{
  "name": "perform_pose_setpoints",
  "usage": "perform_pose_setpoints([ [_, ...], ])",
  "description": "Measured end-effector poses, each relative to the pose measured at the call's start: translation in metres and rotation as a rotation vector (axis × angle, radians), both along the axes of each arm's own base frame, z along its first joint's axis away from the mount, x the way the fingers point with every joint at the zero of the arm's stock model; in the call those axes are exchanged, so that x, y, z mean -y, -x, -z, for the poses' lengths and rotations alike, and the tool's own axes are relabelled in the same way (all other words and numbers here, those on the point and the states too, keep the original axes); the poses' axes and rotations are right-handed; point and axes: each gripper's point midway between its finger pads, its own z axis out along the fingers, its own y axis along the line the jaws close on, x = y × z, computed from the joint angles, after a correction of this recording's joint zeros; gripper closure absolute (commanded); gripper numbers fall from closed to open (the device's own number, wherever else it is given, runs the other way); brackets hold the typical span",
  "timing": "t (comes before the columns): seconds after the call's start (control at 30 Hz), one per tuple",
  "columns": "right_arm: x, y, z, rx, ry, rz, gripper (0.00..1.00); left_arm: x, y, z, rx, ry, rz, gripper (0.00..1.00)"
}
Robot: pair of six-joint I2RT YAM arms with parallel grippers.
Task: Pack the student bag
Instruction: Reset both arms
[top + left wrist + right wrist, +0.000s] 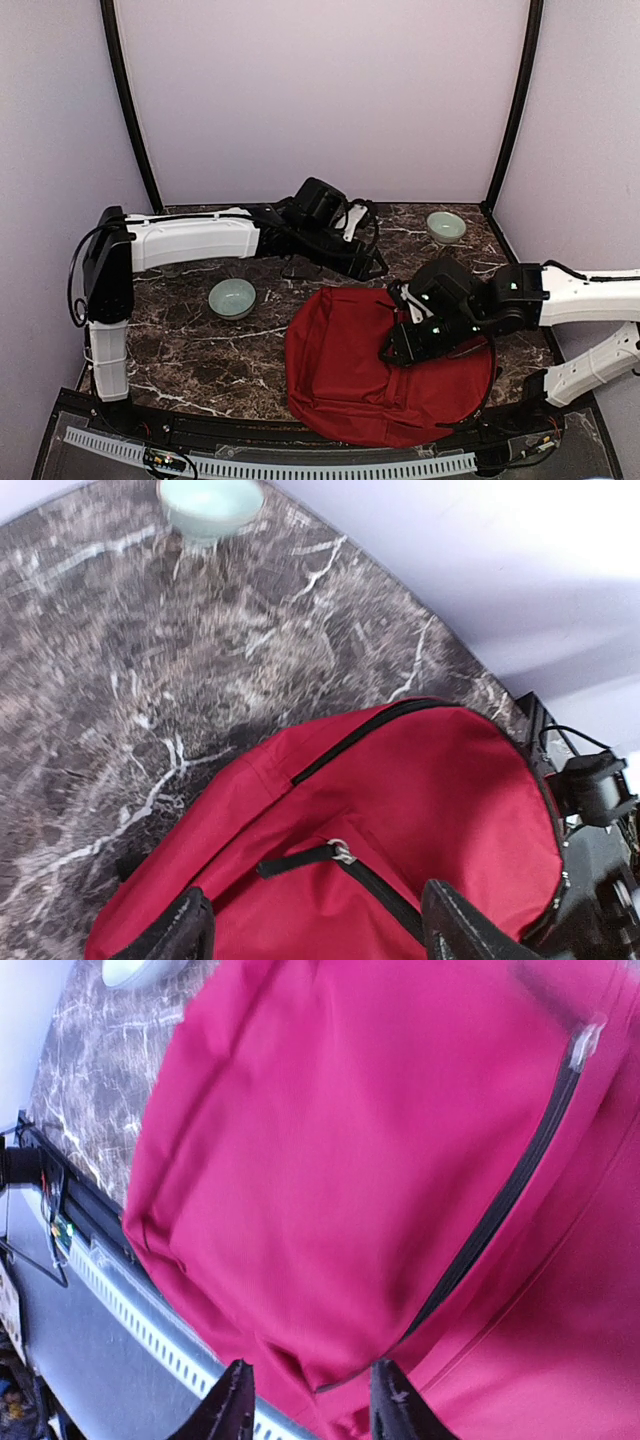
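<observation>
- Closest to you, the student bag point(350, 370) lies flat on the table point(180, 340), right at its near edge, zips looking shut.
- Left gripper point(318, 898) hangs wide above it; right gripper point(310, 1368) — half spread — holds nothing.
- Pinch the zip pull point(342, 852) squarely, then tug along the track.
- Don't drag the bag nearer — open room lies to its left; green bowl point(232, 297) and far bowl point(446, 226) sit well apart.
</observation>
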Motion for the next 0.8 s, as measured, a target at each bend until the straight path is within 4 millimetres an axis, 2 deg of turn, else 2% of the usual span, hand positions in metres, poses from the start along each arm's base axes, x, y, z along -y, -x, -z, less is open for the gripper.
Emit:
perform_pose_setpoints([
  [0.1, 0.000, -0.035, -0.024, 0.066, 0.003, 0.017, 0.53, -0.014, 0.006, -0.038, 0.073, 0.033, -0.005, 0.25],
  [0.17, 0.000, -0.050, -0.039, 0.109, 0.005, 0.008, 0.53, -0.027, 0.009, -0.063, 0.127, 0.047, -0.016, 0.25],
  [0.23, 0.006, -0.075, -0.051, 0.147, 0.017, 0.028, 0.53, -0.042, 0.013, -0.082, 0.182, 0.048, -0.034, 0.25],
  [0.3, 0.012, -0.092, -0.063, 0.183, 0.021, 0.032, 0.53, -0.062, 0.014, -0.095, 0.246, 0.029, -0.067, 0.20],
  [0.4, 0.027, -0.125, -0.083, 0.256, 0.034, 0.056, 0.51, -0.097, 0.013, -0.102, 0.327, -0.024, -0.135, 0.14],
  [0.5, 0.048, -0.162, -0.100, 0.327, 0.047, 0.108, 0.48, -0.143, 0.004, -0.101, 0.396, -0.094, -0.240, 0.14],
  [0.57, 0.068, -0.187, -0.107, 0.375, 0.059, 0.155, 0.45, -0.179, -0.006, -0.099, 0.427, -0.141, -0.328, 0.07],
  [0.63, 0.088, -0.208, -0.113, 0.424, 0.074, 0.201, 0.43, -0.219, -0.019, -0.097, 0.456, -0.190, -0.433, 0.01],
  [0.8, 0.135, -0.251, -0.132, 0.608, 0.117, 0.286, 0.40, -0.322, -0.038, -0.091, 0.544, -0.333, -0.701, 0.01],
])
